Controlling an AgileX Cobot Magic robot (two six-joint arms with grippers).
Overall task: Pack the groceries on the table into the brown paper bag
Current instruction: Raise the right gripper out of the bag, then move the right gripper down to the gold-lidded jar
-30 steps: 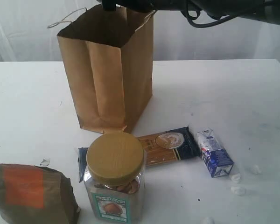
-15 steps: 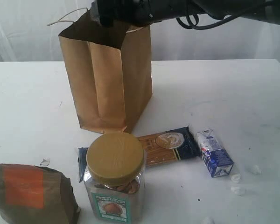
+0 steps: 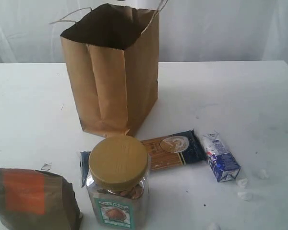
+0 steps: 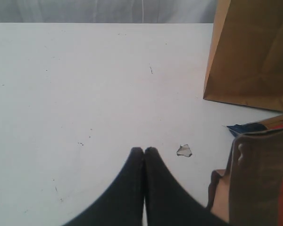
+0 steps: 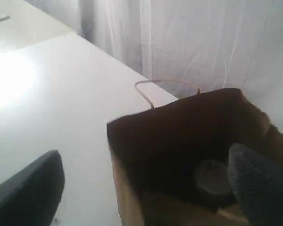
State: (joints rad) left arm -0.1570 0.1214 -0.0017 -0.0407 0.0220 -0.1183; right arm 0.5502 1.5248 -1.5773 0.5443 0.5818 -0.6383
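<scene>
**Status: Between Picks, Right Hand Empty Over the Bag**

**Position.** The brown paper bag (image 3: pixel 110 81) stands upright and open toward the back of the white tabletop (image 3: pixel 230 96). In the right wrist view a dark can (image 5: pixel 212 181) rests at its bottom, round top upward. Four groceries lie outside the bag, in front of it: the clear jar (image 3: pixel 119 191), the spaghetti packet (image 3: pixel 170 149), the small carton (image 3: pixel 221 157) and the brown pouch (image 3: pixel 31 199). The yellow bottle is not visible.

**Hands.** The right hand (image 5: pixel 145 157) hovers above the bag mouth, jaws wide apart, grasping nothing. The left hand (image 4: pixel 144 151) is clenched on nothing, well above bare tabletop just beside the pouch.

**Step.** Judged from this layout, one deposit is complete and the next pick is due. That move calls for clearing the bag rim and its twisted handles, then descending on one item.

**Materials.** The bag is thin, creased kraft paper and likely shifts if nudged. The jar is rigid and clear, with a wide tan lid that is probably too broad for a top grasp. The packet is flat, glossy film. The carton is a small boxy block. The pouch is soft and slumped.
</scene>
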